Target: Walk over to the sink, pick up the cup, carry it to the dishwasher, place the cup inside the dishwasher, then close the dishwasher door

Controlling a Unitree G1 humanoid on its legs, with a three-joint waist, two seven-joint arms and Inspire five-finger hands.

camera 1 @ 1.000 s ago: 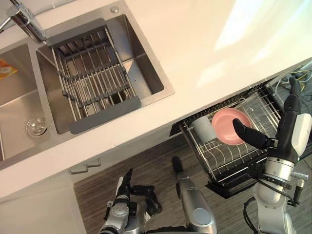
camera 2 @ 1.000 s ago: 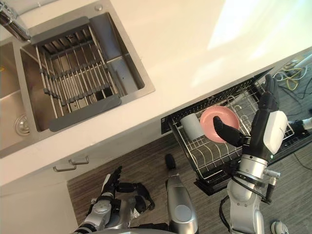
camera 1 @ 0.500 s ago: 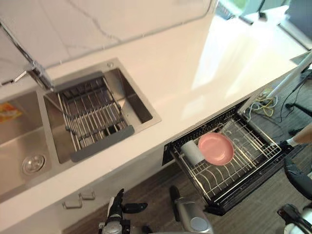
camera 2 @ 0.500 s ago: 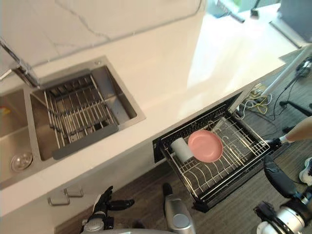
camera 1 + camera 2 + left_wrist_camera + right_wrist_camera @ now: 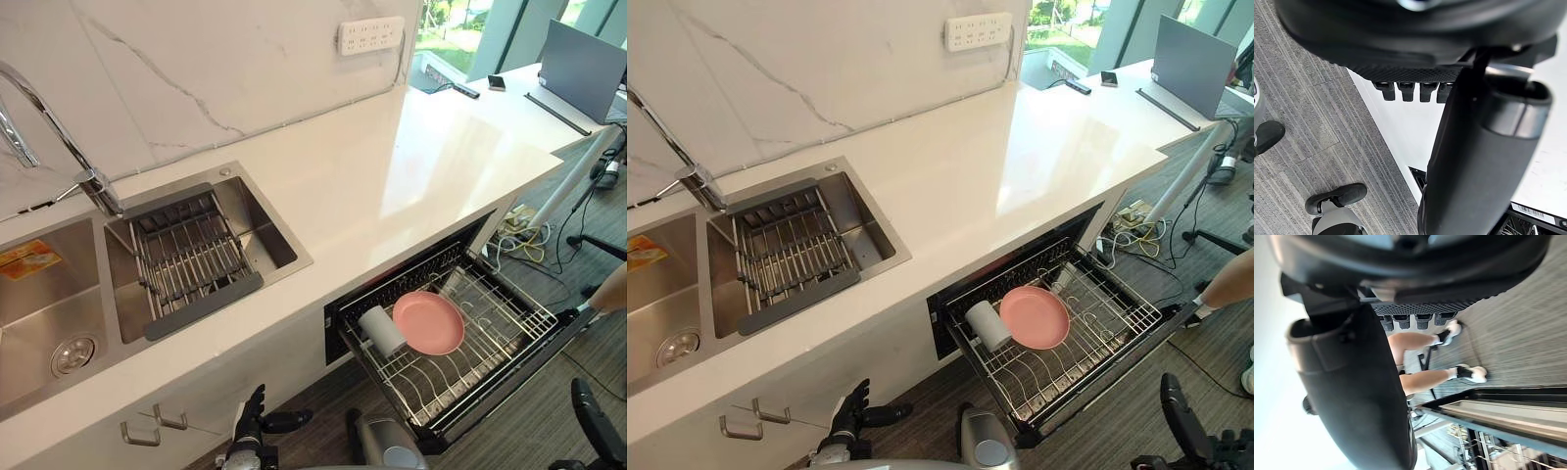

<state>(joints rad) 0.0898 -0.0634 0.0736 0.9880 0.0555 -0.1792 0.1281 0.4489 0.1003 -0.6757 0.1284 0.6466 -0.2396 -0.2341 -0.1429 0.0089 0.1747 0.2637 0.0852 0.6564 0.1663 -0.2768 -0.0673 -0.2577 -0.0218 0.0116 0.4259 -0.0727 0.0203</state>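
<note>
The white cup [image 5: 380, 330] lies on its side in the pulled-out dishwasher rack [image 5: 490, 338], touching a pink plate [image 5: 429, 322]. The dishwasher door [image 5: 529, 360] hangs open beneath the rack. To the left, the steel sink [image 5: 266, 233] holds a wire drain rack [image 5: 186, 259] with no cup on it. My left hand [image 5: 257, 431] hangs low near the cabinet front, open and holding nothing, its thumb [image 5: 1474, 161] large in the left wrist view. My right hand [image 5: 1178, 423] is low beside the door's outer corner, fingers straight, also holding nothing.
A faucet [image 5: 59, 137] arcs over the sink. The white counter [image 5: 411, 166] runs right to a laptop [image 5: 583, 70]. A person's leg [image 5: 1227, 284] stands just past the open door, and cables [image 5: 519, 220] lie on the floor there.
The camera has tilted up and drawn back, bringing the wall into view. My right hand has dropped from beside the rack to the lower right corner. Cup and plate have not moved.
</note>
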